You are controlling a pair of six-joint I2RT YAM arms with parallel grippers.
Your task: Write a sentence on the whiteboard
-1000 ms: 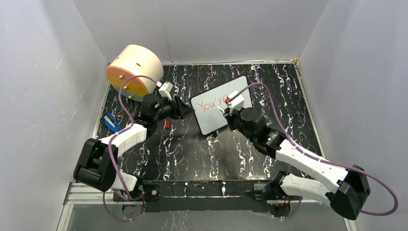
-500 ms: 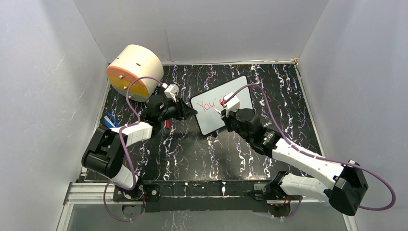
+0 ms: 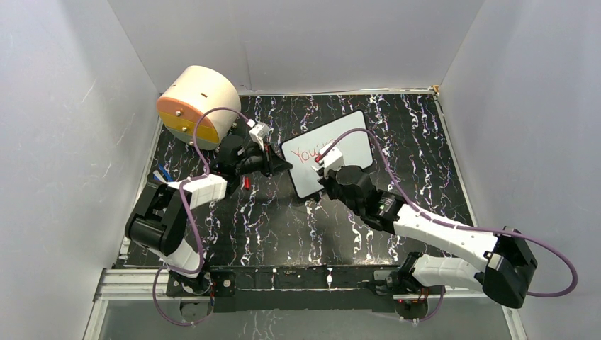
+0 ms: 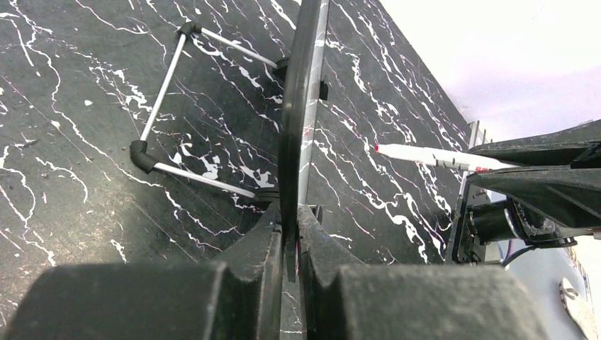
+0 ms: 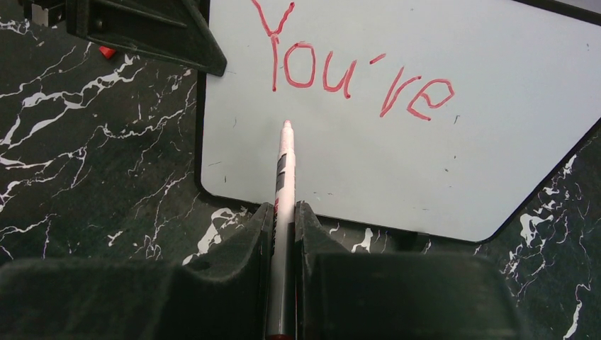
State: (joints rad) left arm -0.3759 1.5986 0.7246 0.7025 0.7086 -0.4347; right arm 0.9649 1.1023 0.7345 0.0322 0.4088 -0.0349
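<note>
You're pretty clearly running this in a robot lab test cell: plain white panel walls (image 3: 64,142) box in a black marble-print tabletop (image 3: 283,227), and the left arm (image 3: 188,195) and right arm (image 3: 439,234) are bolted to an aluminium rail (image 3: 135,283).

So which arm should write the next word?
The right one. The right gripper holds the marker, tip over the whiteboard just below the red writing. The left gripper is clamped on the board's edge, steadying it.

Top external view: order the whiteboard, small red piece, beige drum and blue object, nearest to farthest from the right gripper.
From the right gripper:
1. whiteboard, directly beneath.
2. small red piece, on the mat, left.
3. beige drum, far-left corner.
4. blue object, left edge.
</note>
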